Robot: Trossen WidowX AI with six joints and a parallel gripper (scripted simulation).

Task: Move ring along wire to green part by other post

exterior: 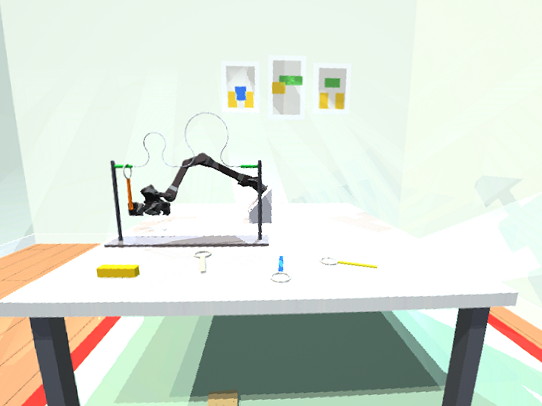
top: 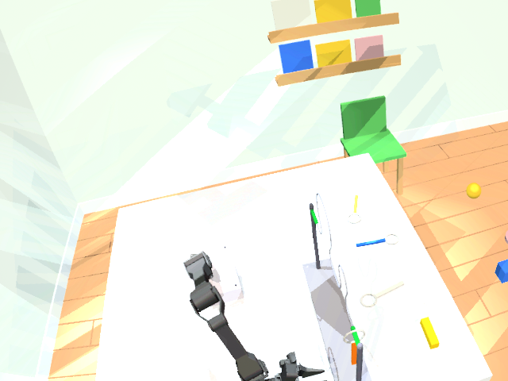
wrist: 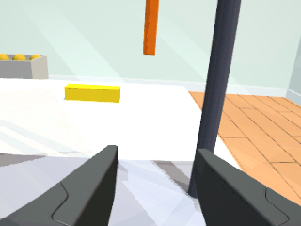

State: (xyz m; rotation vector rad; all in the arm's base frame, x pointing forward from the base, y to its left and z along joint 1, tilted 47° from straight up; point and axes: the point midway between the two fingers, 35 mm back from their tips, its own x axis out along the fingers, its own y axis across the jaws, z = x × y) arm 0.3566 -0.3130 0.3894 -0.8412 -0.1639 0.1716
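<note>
The ring [top: 352, 336] [exterior: 128, 179] hangs on the green part [top: 355, 335] [exterior: 122, 165] of the wire beside the near post [top: 359, 360] [exterior: 117, 201] [wrist: 220, 75]. Its orange handle [top: 353, 354] [exterior: 128, 194] [wrist: 152, 7] points straight down. My gripper [top: 316, 372] [exterior: 138, 209] [wrist: 156, 156] is partly open and empty. It sits low beside the handle's lower end, apart from it; in the wrist view the handle hangs ahead and above the fingers. The thin grey wire [exterior: 202, 115] loops over to the far post [top: 315, 237] [exterior: 260, 196] and its green part [top: 313, 216] [exterior: 248, 165].
The posts stand on a long base plate [top: 324, 295] [exterior: 188, 241]. A yellow block [top: 429, 332] [exterior: 117, 270] [wrist: 93, 92] and three spare rings with white [top: 381, 293] [exterior: 201, 261], blue [top: 371, 242] [exterior: 280, 264] and yellow [top: 355, 203] [exterior: 355, 264] handles lie on the table. A green chair [top: 369, 131] stands beyond.
</note>
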